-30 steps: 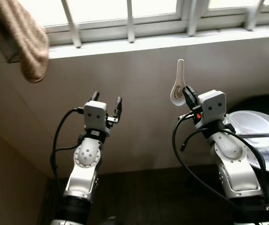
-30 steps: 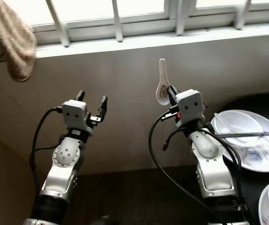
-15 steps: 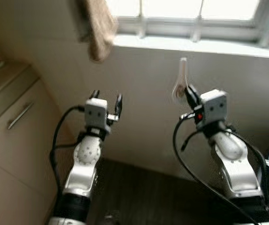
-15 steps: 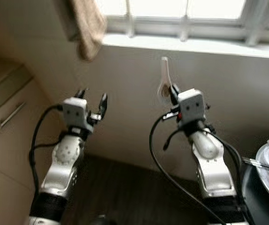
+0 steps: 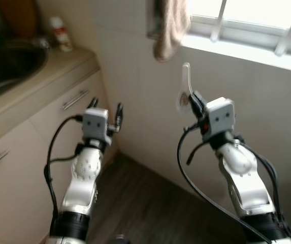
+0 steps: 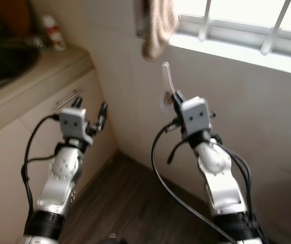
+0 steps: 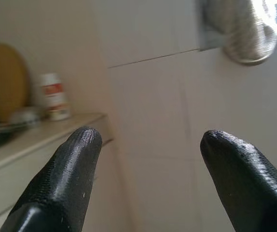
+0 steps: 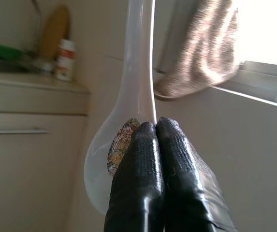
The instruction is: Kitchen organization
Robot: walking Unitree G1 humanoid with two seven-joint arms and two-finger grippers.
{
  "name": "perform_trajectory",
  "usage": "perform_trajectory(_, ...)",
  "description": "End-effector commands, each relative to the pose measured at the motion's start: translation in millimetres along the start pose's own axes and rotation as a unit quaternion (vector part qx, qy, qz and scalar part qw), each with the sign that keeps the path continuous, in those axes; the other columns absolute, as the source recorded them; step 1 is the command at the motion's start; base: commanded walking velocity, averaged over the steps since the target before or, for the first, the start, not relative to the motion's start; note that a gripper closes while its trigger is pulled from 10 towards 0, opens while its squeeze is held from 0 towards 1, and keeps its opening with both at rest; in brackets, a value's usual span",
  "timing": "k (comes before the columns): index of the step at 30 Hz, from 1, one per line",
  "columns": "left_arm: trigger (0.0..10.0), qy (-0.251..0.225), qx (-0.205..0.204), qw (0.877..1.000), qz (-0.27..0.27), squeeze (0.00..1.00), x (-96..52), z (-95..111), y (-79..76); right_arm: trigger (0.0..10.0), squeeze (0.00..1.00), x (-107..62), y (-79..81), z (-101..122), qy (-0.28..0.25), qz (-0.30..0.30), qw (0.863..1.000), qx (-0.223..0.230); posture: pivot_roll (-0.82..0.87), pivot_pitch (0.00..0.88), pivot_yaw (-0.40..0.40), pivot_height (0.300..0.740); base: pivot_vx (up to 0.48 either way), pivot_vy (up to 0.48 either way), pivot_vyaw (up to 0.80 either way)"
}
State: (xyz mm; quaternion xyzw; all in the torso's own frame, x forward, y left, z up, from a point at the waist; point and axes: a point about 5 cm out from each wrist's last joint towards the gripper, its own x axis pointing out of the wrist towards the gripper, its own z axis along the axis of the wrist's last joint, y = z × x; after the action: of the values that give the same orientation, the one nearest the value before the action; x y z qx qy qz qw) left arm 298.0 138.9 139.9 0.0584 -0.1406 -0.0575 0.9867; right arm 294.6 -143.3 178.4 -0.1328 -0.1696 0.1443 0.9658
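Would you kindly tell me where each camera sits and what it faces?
Eye views: on the head, looking down at both arms, the cabinet and window wall.
Left wrist view: along the open left end effector towards the counter.
Right wrist view: along the right end effector pinching a white spoon.
Shared: the hanging towel.

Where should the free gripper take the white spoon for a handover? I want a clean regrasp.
By the upper handle. The right gripper pinches the white spoon at the bowl's rim, handle standing bare above it. The open left gripper would probably best come in from its own side, fingers across the narrow handle.
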Motion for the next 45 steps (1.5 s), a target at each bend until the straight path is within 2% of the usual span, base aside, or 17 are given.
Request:
perform_trajectory(1,10.0,-0.010,0.001,1.000,-0.007,0.00,2.2,4.4,-5.1,0.0,0.00,-0.2,-3.0,1.2,-0.004,-0.007,1.000,-0.008,-0.10,0.000,0.027,0.740,0.000,0.000,0.80)
perform_trajectory(10,10.0,-0.021,-0.001,1.000,-0.002,0.00,3.3,7.5,-2.7,0.0,0.00,5.1,-8.8,2.6,-0.006,-0.036,0.999,-0.001,-0.10,0.000,0.028,0.740,0.000,0.000,0.71)
perform_trajectory(11,10.0,-0.021,-0.001,1.000,-0.002,0.00,3.4,7.7,-2.7,4.2,0.00,5.4,-9.5,3.0,-0.006,-0.038,0.999,0.000,-0.10,0.000,0.028,0.740,0.000,0.000,0.00)
perform_trajectory(12,10.0,-0.022,-0.001,1.000,-0.002,0.00,3.4,7.9,-2.6,10.0,0.00,6.0,-10.5,2.9,-0.005,-0.040,0.999,0.003,-0.10,0.000,0.029,0.740,0.000,0.000,0.00)
perform_trajectory(19,10.0,-0.027,-0.001,1.000,-0.003,0.00,3.8,9.0,-3.3,10.0,0.00,7.4,-13.5,2.4,-0.001,-0.048,0.999,-0.003,-0.10,0.002,0.029,0.740,0.234,0.000,0.00)
perform_trajectory(21,10.0,-0.029,-0.001,1.000,-0.003,0.00,4.2,9.9,-3.2,10.0,0.00,9.1,-11.5,1.4,0.006,-0.040,0.999,-0.031,-0.10,0.002,0.029,0.740,0.324,0.000,0.64)
perform_trajectory(23,10.0,-0.031,0.000,1.000,-0.003,0.00,4.3,10.4,-3.2,10.0,0.00,9.6,-10.3,2.0,0.003,-0.035,0.999,-0.036,-0.10,0.002,0.029,0.740,0.322,0.000,0.80)
perform_trajectory(37,10.0,-0.043,0.005,0.999,0.000,0.00,5.5,14.0,-2.8,10.0,0.00,14.0,-15.7,5.5,-0.010,-0.058,0.998,-0.011,-0.09,0.000,0.027,0.740,0.324,0.000,0.68)
perform_trajectory(43,10.0,-0.045,0.007,0.999,0.001,0.00,5.7,14.2,-2.9,10.0,0.00,16.8,-15.3,6.7,-0.012,-0.049,0.998,-0.035,-0.09,0.000,0.026,0.740,0.325,0.000,0.27)
perform_trajectory(45,10.0,-0.046,0.007,0.999,0.001,0.00,5.5,13.9,-3.3,10.0,0.00,17.9,-16.4,7.5,-0.016,-0.054,0.998,-0.025,-0.09,0.000,0.023,0.740,0.324,0.000,0.80)
